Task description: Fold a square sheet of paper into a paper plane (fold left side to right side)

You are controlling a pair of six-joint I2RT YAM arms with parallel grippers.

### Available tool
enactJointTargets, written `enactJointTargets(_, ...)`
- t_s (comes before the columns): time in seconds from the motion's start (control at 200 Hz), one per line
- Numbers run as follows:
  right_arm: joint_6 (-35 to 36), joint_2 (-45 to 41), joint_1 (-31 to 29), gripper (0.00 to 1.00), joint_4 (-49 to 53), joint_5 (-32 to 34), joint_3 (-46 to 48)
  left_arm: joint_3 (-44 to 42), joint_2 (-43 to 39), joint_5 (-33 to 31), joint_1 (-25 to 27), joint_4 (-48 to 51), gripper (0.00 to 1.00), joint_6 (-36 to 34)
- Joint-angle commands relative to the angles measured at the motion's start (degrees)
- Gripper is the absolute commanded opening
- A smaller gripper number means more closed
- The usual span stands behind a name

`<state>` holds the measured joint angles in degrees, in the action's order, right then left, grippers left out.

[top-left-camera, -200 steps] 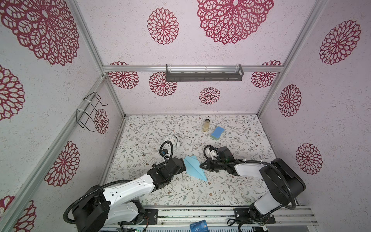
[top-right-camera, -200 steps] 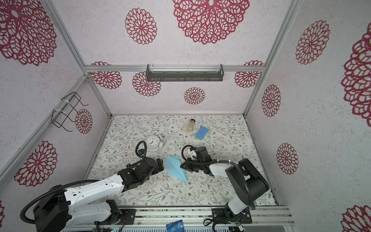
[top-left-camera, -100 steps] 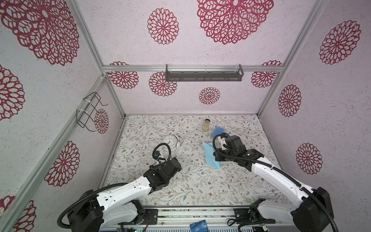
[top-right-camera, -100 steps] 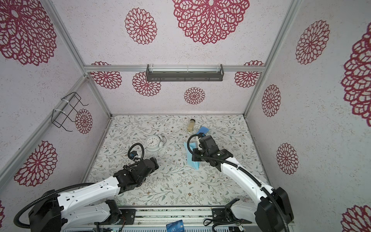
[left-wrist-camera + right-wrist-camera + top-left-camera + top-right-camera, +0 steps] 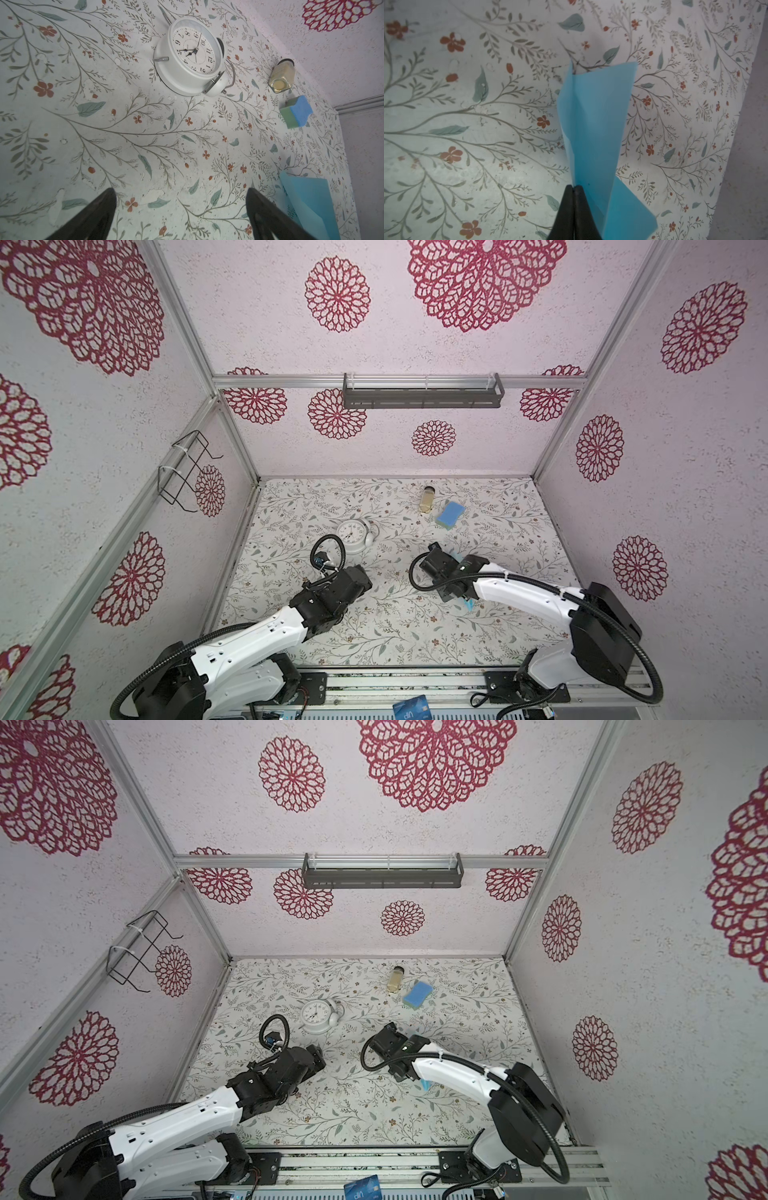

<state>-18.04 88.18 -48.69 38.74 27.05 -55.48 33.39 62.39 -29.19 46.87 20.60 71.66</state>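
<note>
At the tips of the right gripper (image 5: 573,188), the paper plane (image 5: 596,124) is a light blue, matte, unmarked fold. It is narrow where it is gripped and widens away from the fingers, with a sharp crease down one side and a second layer flaring out beside the fingers. The right gripper's two black fingers (image 5: 564,207) are pressed together with only a thin seam between them, and the plane's creased edge is nipped in that seam. The plane casts a shadow on the floral table (image 5: 467,124), but I cannot tell whether any part of it rests there. The left gripper (image 5: 179,190) stands with its fingers (image 5: 99,207) spread wide, nothing between them and touching nothing. It is well apart from the plane, which sits at the edge of the left wrist view as a flat blue wedge (image 5: 311,203). That view also shows the white clock (image 5: 191,56) lying face up, a small jar (image 5: 282,76) and a blue sponge (image 5: 297,111) with a green side. In both top views the right arm covers almost the whole plane, leaving a blue sliver (image 5: 469,605) (image 5: 426,1085) on the right half of the table, nearer the front than the sponge. A dark blue card (image 5: 409,707) on the front rail shows only in the top views.
</note>
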Motion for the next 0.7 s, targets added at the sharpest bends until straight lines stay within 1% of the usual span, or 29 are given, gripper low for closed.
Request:
enactJointTargets(0.0, -1.01, 3.25, -2.56, 0.26, -2.47, -3.37, -3.2, 1.95, 1.47, 2.21, -0.44, -0.21, 0.99, -1.52)
enactJointTargets(0.095, -2.22, 4.56, -2.84, 0.32, -4.11, -9.13, -5.36, 2.29, 2.49, 3.36, -0.51, -0.29, 0.99, -1.4)
enactJointTargets(0.245, -3.22, 1.89, -1.91, 0.34, -4.33, -12.61, -5.85, 2.71, 3.47, 4.44, -0.53, -0.65, 0.99, -1.93)
enactJointTargets(0.335, -3.96, -1.56, 0.5, 0.34, -4.75, -14.75, -3.95, 3.47, 4.46, 4.6, -0.53, -0.22, 0.99, -2.16)
enactJointTargets(0.405, -4.81, -5.06, 3.55, 0.34, -5.58, -17.33, -1.6, 4.19, 5.52, 4.9, -0.52, 0.12, 0.99, -2.5)
enactJointTargets(0.59, -5.51, -14.39, 12.52, 0.29, -6.41, -22.32, 4.52, 5.98, 8.55, 5.92, -0.53, -0.11, 0.99, -3.18)
enactJointTargets(0.695, -5.25, -17.92, 16.45, 0.2, -6.45, -23.67, 7.74, 6.78, 9.99, 7.74, -0.53, -2.1, 0.99, -5.44)
